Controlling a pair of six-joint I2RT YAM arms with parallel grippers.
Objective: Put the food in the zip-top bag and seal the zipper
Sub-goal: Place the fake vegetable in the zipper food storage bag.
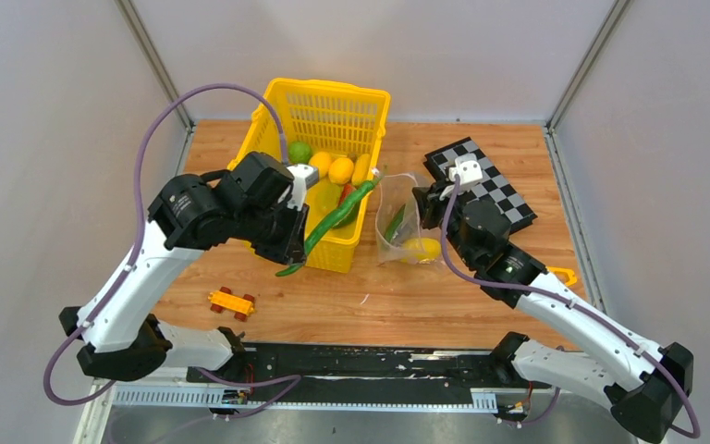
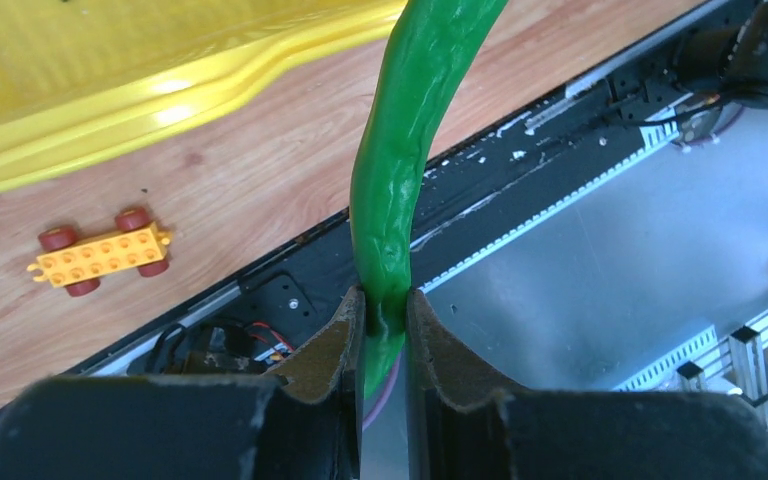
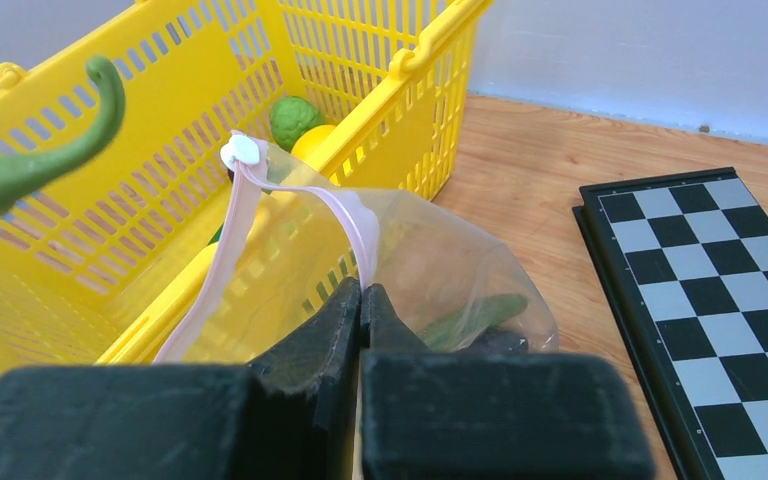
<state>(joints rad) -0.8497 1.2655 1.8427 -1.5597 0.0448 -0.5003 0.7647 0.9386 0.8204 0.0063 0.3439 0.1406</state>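
Tabletop [image 1: 397, 305] carrying a yellow basket [image 1: 333, 111], its near-left corner hidden by the left arm, which bends at a raised elbow. The right arm stretches forward beside the chequerboard [image 1: 508, 199]. The clear bag [image 3: 440, 260] stands between basket and chequerboard, its base hidden in the wrist view. The right end effector [image 3: 362, 295] is clenched on the pink zipper [image 3: 245, 215]. The left end effector [image 2: 385, 300] grasps a long green pod [image 2: 410, 150], whose tip is cut off in its wrist view. Inside the bag lie a lemon [image 1: 421, 248] and a second pod [image 3: 475, 315].
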